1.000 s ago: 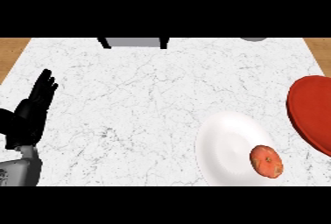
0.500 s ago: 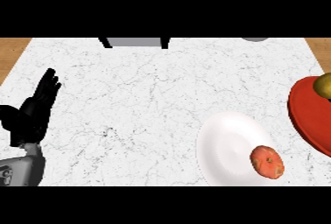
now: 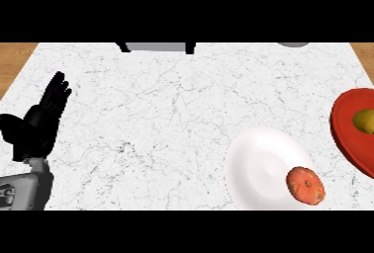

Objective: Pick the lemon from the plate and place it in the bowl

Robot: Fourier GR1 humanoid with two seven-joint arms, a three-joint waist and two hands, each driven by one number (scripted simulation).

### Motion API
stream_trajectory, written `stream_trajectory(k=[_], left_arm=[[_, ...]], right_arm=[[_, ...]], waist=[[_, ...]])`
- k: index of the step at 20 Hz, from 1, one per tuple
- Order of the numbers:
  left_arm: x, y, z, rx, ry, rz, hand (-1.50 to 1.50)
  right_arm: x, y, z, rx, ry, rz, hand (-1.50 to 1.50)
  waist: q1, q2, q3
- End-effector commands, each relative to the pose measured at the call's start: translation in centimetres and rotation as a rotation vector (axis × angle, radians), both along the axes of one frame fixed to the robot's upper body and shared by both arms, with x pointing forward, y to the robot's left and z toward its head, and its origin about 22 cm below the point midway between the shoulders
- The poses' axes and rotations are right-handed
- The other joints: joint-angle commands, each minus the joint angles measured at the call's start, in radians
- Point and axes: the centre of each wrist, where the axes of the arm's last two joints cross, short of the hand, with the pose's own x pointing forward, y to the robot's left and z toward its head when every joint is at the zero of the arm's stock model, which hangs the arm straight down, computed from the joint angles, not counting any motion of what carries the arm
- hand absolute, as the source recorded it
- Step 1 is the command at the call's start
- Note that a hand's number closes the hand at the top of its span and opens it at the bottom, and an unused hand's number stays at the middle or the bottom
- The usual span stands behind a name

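A yellow-green lemon (image 3: 364, 120) lies in a red plate (image 3: 345, 133) that the view's right edge cuts off. Just left of the plate and nearer to me stands a white bowl (image 3: 256, 163). A round orange-red fruit (image 3: 305, 185) rests at the bowl's lower right. My left hand (image 3: 36, 128) shows at the far left, open with its fingers pointing up, far from both dishes. My right hand does not show.
The white marble counter (image 3: 168, 108) stretches between my left hand and the dishes. A grey object with dark legs (image 3: 156, 47) sits at the far edge, and a grey round thing (image 3: 294, 44) at the far right. Wooden floor (image 3: 15, 59) shows beyond the counter's left edge.
The red plate still shows at the right, and the lemon on it has come into view. My left hand stays open at the left.
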Motion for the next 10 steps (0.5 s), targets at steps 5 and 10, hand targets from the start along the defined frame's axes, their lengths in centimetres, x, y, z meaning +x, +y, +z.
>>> stream_trajectory(k=[5,10], left_arm=[[0.2,-0.5,0.1,0.008,0.01,0.003,0.0],[-0.3,0.8,0.6,0.003,-0.003,0.022,0.0]], right_arm=[[0.6,-2.1,0.9,0.468,-0.167,0.054,-1.5],[-1.6,-5.1,1.4,0.813,-0.328,-0.015,-1.5]], waist=[[-0.011,-0.003,0.002],[-0.016,-0.005,0.003]])
